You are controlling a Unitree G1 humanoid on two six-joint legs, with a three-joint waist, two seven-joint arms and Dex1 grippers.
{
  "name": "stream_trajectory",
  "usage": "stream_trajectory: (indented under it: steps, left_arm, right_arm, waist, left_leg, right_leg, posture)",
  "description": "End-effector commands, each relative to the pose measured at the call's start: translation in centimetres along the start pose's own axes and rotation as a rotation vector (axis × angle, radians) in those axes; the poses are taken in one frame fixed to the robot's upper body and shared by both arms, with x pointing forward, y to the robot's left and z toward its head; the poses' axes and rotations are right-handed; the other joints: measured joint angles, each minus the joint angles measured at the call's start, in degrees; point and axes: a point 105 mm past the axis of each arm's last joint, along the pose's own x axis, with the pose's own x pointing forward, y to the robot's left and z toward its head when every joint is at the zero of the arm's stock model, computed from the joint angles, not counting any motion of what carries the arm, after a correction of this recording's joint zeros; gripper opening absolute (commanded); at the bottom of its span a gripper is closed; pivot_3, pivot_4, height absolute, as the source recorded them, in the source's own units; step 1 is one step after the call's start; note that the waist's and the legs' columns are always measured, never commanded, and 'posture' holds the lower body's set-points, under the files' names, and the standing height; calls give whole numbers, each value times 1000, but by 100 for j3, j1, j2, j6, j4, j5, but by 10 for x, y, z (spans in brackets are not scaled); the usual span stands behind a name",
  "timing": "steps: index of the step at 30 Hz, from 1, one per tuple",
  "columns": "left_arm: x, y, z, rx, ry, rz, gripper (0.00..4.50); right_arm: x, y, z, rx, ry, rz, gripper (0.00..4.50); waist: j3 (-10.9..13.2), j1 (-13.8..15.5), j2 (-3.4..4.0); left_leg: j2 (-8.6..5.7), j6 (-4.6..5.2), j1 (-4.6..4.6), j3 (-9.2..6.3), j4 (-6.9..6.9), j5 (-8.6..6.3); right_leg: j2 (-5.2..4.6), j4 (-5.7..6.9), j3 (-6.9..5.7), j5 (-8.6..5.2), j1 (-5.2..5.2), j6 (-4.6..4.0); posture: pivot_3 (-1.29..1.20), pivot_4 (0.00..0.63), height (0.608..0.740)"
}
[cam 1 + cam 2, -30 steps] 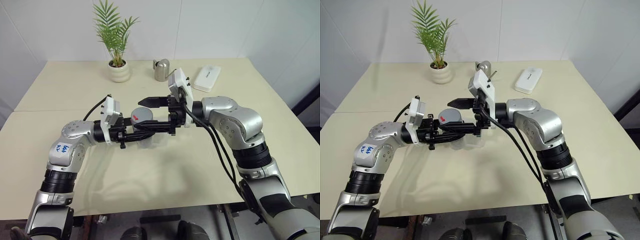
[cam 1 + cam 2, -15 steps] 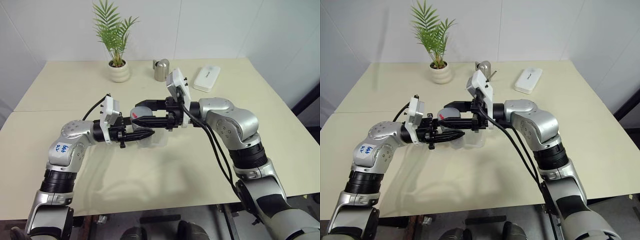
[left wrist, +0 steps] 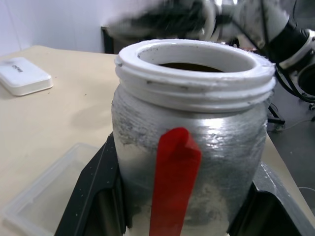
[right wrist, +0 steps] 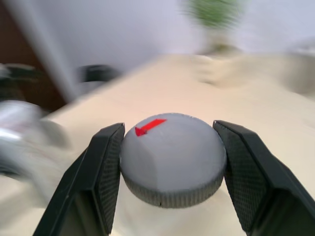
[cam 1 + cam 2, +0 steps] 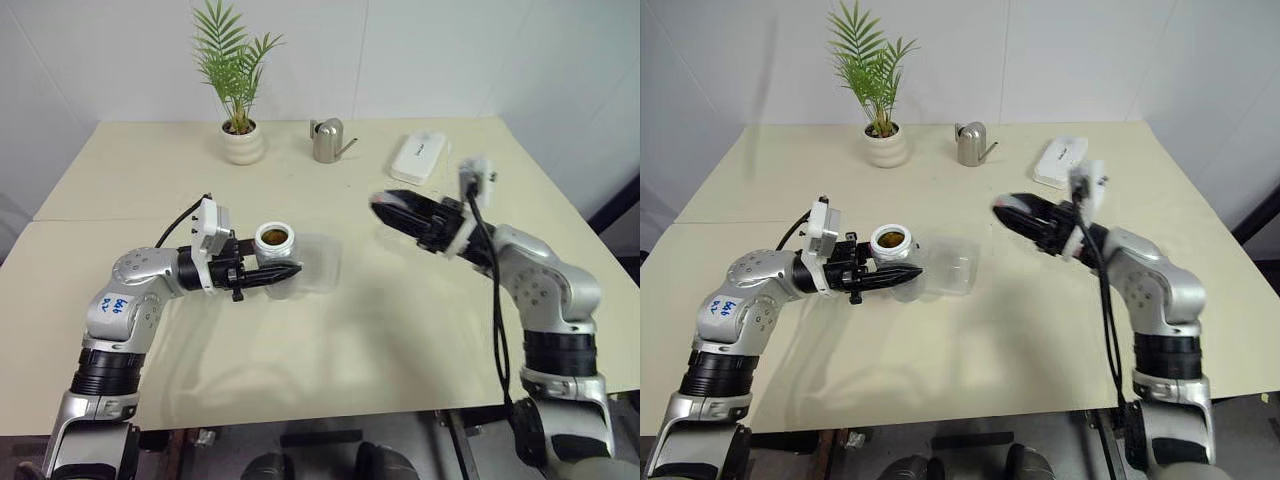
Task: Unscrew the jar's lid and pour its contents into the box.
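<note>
while left hand (image 3: 177, 206) clamps open jar (image 3: 189, 142), right hand (image 4: 170, 162) pinches lid (image 4: 172, 157).

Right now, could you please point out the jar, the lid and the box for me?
jar (image 3: 189, 162): left wrist view, silvery body beside the red label.
lid (image 4: 172, 152): right wrist view, grey top.
box (image 5: 322, 262): left eye view, clear wall.

Two silver metal robot arms with rounded shells and black ribbed joint bands. Each ends in a white wrist block and a gripper of two black fingers, the left gripper (image 5: 285, 271) and the right gripper (image 5: 385, 205). Black cables loop along both arms. The left arm carries a white sticker with blue handwriting.
</note>
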Motion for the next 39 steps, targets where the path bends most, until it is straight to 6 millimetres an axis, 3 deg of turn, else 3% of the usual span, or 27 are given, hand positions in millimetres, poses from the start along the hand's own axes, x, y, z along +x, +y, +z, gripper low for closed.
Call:
stream_trajectory:
  steps: [1,3,6,15,16,17,20,25,30,35,39]
  left_arm:
    - [-4,2,20,57,-49,9,1931]
    - [-3,6,23,61,-62,20,1931]
    - [-2,8,24,63,-67,22,1931]
    - [1,10,25,64,-69,21,1931]
    - [0,11,25,64,-69,23,1931]
    - [0,11,25,65,-69,24,1931]
    - [0,11,25,66,-69,26,1931]
    - [-3,13,24,64,-67,41,1931]
    - [-6,26,27,87,-58,92,1931]
    - [-5,44,30,139,-44,143,1931]
    - [2,60,32,182,-28,202,1931]
  right_arm:
    - [-31,-30,-14,-150,-16,-183,2551]
    - [-48,-45,-43,-227,47,-283,2551]
    - [-61,-53,-69,-269,86,-332,2551]
    - [-74,-57,-97,-219,116,-351,2551]
    - [-75,-57,-96,-205,110,-346,3286]
    - [-75,-57,-96,-195,106,-342,3547]
    - [-76,-54,-87,-199,90,-307,4490]
    - [-64,-37,-43,-261,76,-139,4490]
    - [-38,2,-1,-318,107,114,4490]
    - [-23,46,2,-365,221,353,4490]
    - [-11,63,5,-391,213,416,4490]
  waist:
    - [0,20,0]
    - [0,20,0]
    - [0,14,0]
    - [1,-81,2]
    - [1,-87,2]
    - [1,-92,2]
    - [1,-94,2]
    - [5,-91,9]
    - [6,-108,12]
    - [6,-73,10]
    - [6,52,10]
  left_leg:
    - [0,0,0,1,0,0]
    - [0,0,2,6,-3,0]
    - [-1,0,4,16,1,0]
    - [4,0,17,13,2,2]
    - [4,0,16,14,2,2]
    - [3,0,16,14,2,2]
    - [4,0,16,12,4,2]
    - [3,1,16,12,8,2]
    - [9,1,17,10,10,2]
    - [9,2,15,10,10,1]
    - [3,10,6,11,15,-4]
  right_leg:
    - [0,0,0,0,0,0]
    - [1,-1,3,0,0,0]
    - [1,3,7,0,0,0]
    - [3,9,22,0,3,0]
    - [3,8,22,0,3,0]
    - [3,8,22,1,3,0]
    - [3,9,21,0,5,0]
    - [2,10,22,1,5,0]
    - [5,12,22,3,5,-3]
    - [5,6,18,3,5,-5]
    - [2,1,15,5,3,-2]
  posture:
    - [0,150,740]
    - [0,150,740]
    - [0,150,740]
    - [0,150,740]
    - [0,150,740]
    - [0,150,740]
    - [0,150,740]
    - [0,150,740]
    - [0,150,740]
    - [0,150,740]
    - [0,150,740]
